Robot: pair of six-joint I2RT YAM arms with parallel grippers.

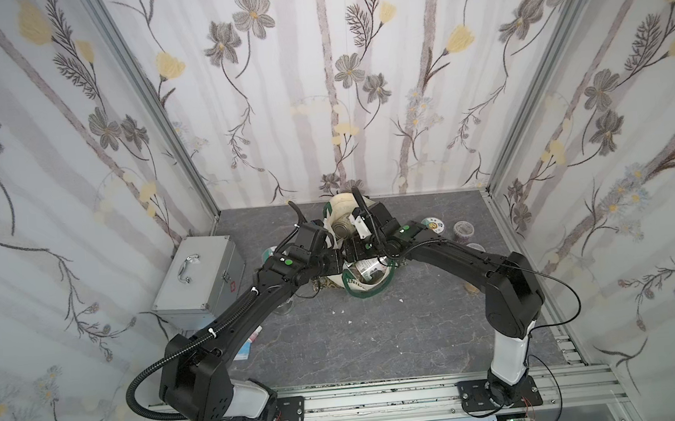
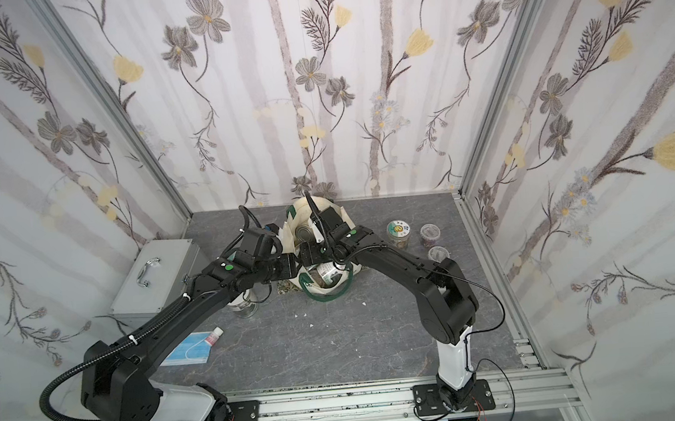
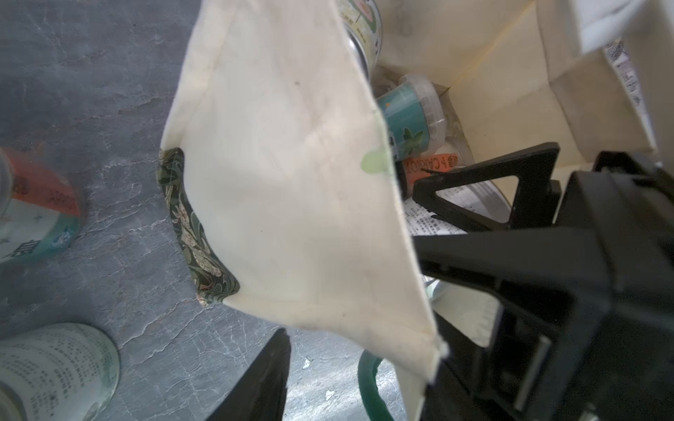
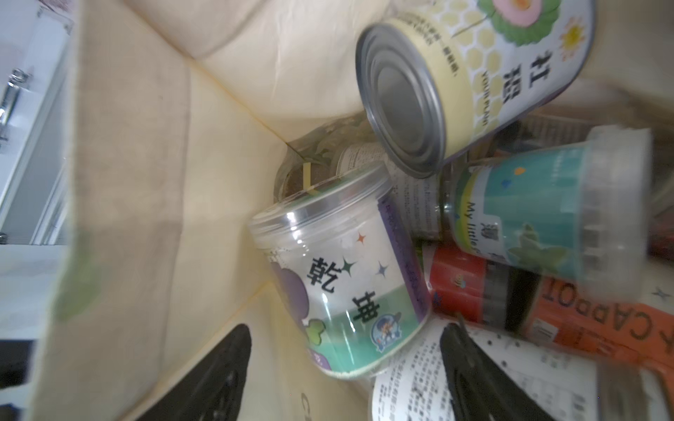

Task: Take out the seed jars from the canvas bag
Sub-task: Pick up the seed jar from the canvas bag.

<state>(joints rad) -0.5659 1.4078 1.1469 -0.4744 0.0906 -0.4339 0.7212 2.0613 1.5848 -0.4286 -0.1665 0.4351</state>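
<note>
Case stands far left, a loose jar near it under the left arm. Left gripper gapes astride the bag wall, one finger inside. The bag sits centre, holding several jars. Right gripper is inside it, spread either side of a purple jar, not clamped. Right jars stand on the table.

canvas bag mostly covered, orange-label seed jar blurred, cropped
</note>
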